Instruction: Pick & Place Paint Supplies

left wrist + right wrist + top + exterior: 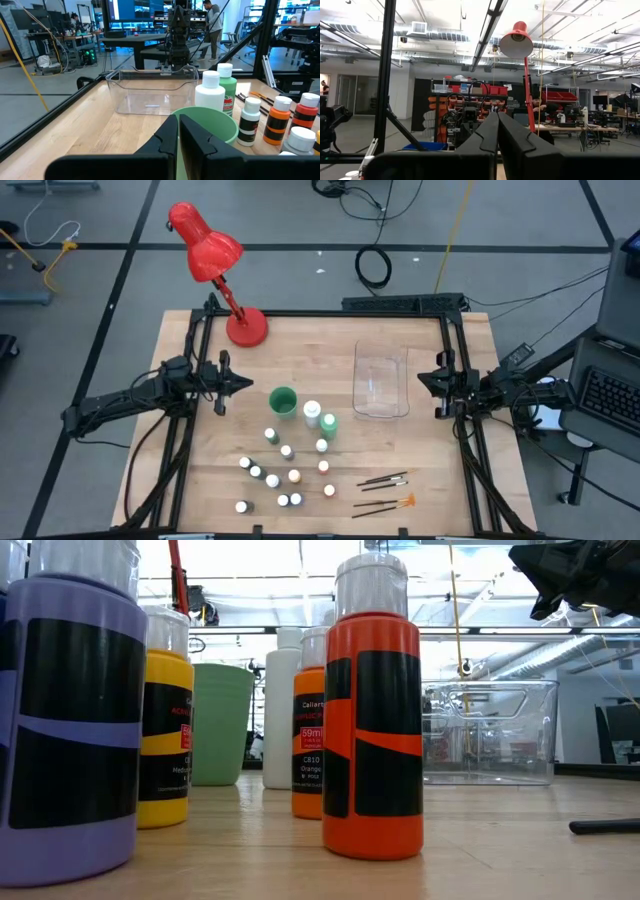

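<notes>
Both arms wait at the table's edges, claws clenched on nothing, the paint supplies untouched between them.

From above: the clear tray (381, 380) and the green cup (283, 402) show nothing inside; the left gripper (222, 385) sits at the left edge, near the cup; the right gripper (437, 385) sits at the right edge, just beside the tray; two taller bottles (320, 418) stand right of the cup, about a dozen small paint bottles (285, 475) spread toward the front edge, four paintbrushes (385, 490) at the front right; a red lamp (215, 265) at the back.
At table height: orange, yellow and purple bottles crowd close; the tray stands behind.
Left wrist: the clenched fingers (172, 137) point at the cup's rim; bottles beside it.
Right wrist: clenched fingers (495, 132) point toward the lamp.
</notes>
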